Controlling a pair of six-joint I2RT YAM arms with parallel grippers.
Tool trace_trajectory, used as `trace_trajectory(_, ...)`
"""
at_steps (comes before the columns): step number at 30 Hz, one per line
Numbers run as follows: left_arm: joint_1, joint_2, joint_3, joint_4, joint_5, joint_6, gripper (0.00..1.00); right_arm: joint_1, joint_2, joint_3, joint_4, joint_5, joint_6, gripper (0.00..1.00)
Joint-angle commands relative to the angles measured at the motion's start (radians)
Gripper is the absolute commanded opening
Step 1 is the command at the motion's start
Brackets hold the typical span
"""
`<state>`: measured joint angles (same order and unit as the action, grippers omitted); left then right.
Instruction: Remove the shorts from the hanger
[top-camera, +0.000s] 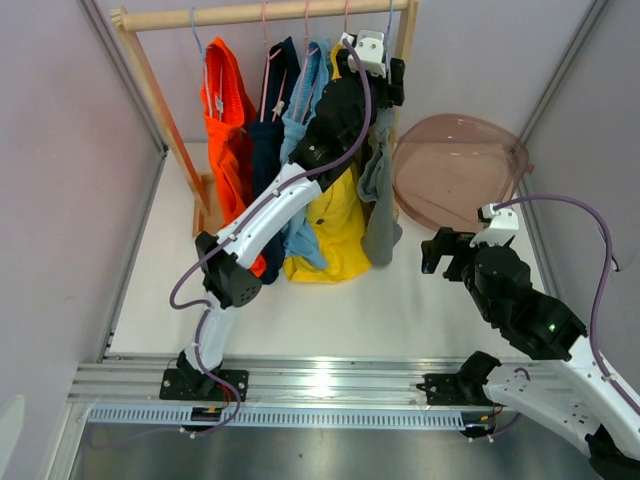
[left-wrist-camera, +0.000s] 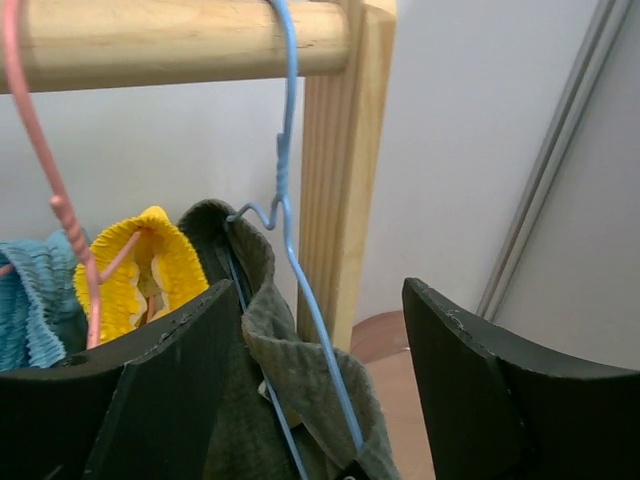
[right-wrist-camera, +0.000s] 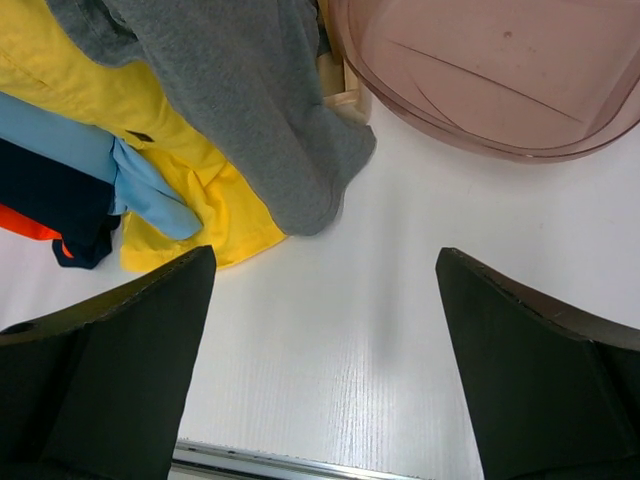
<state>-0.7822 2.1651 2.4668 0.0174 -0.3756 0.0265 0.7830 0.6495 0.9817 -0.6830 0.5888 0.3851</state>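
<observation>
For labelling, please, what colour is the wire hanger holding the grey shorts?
Wire hanger: light blue, best in left wrist view.

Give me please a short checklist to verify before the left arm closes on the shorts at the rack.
1. Left jaws open: ok.
2. Grey-green fabric shorts between the left jaws: ok, nearer one side.
3. Blue wire hanger hooked on the wooden rail: ok.
4. Yellow ribbed garment outside the left jaws: cannot tell, it sits close.
5. Right jaws open, apart from the clothes: ok.
6. How the shorts are fastened to the hanger: cannot tell, hidden.
</observation>
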Motion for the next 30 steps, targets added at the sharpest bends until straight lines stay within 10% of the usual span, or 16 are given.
trace_trajectory(1,0.014,-0.001,0.037,0.039,-0.026,0.009,0.72,0.006,0.001,0.0,0.01,-0.001,0.008,0.99)
trace_trajectory(14,0.018,0.068,0.035,-0.002,0.004,0.001,0.61,0.01,0.01,0.0,0.01,-0.001,0.009,1.0)
trace_trajectory(17,0.021,0.073,0.035,-0.008,-0.015,-0.002,0.46,0.009,0.01,0.0,0.011,0.0,0.008,0.99)
trace_trajectory(21,0.027,0.055,0.018,-0.002,-0.057,-0.019,0.0,0.013,0.012,-0.003,0.016,0.002,0.009,0.99)
trace_trajectory(30,0.018,-0.08,-0.006,-0.007,-0.051,0.082,0.0,0.015,0.027,-0.021,0.039,0.0,0.006,0.99)
